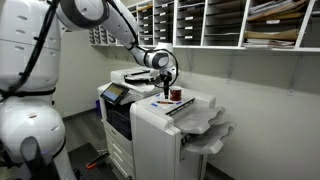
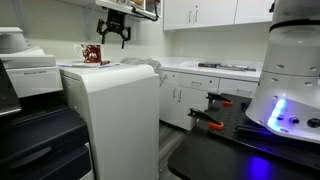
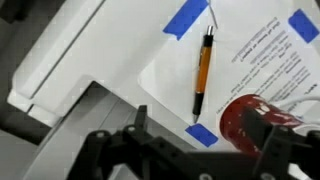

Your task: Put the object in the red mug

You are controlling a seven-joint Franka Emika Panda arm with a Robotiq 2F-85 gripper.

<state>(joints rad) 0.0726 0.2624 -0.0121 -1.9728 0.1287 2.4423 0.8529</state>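
We see the gripper (image 2: 113, 40) hovering with fingers spread and empty, one partly hiding the mug (image 3: 248, 116) beside the pen (image 3: 202, 72).

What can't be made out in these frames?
- Dark red cylindrical mug: its inside is unseen. In the wrist view the black gripper covers its lower part; it is too small in both exterior views.
- Orange pen with black ends: too small to make out in both exterior views.
- Printed text on the white sheet: wrist view, blurred and cut off by the right edge.
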